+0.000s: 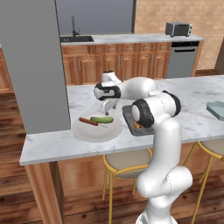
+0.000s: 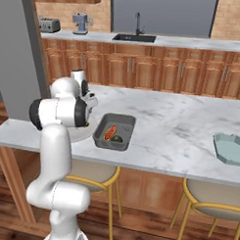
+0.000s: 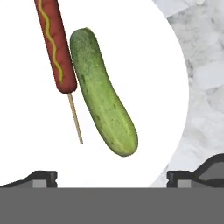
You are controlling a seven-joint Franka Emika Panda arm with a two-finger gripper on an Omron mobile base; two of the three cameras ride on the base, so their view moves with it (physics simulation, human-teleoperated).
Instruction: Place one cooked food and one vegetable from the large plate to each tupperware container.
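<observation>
The large plate [image 1: 94, 133] lies near the island counter's front edge. On it are a sausage on a stick [image 3: 54, 48] with a mustard line and a green cucumber [image 3: 103, 96], side by side. My gripper [image 1: 109, 107] hangs open just above the plate's back edge, its fingertips [image 3: 42, 177] wide apart with nothing between them. To the right of the plate is the dark grey tupperware container [image 2: 103, 122], which holds a hot dog [image 2: 110, 132] and a dark green vegetable [image 2: 117, 138]. The pale blue container [image 2: 229, 148] sits far right on the counter.
A tall grey block [image 1: 35, 65] rises at the counter's left end. Gold-legged stools [image 1: 127, 162] stand under the front edge. The back counter holds a sink [image 1: 76, 38] and a toaster [image 1: 178, 29].
</observation>
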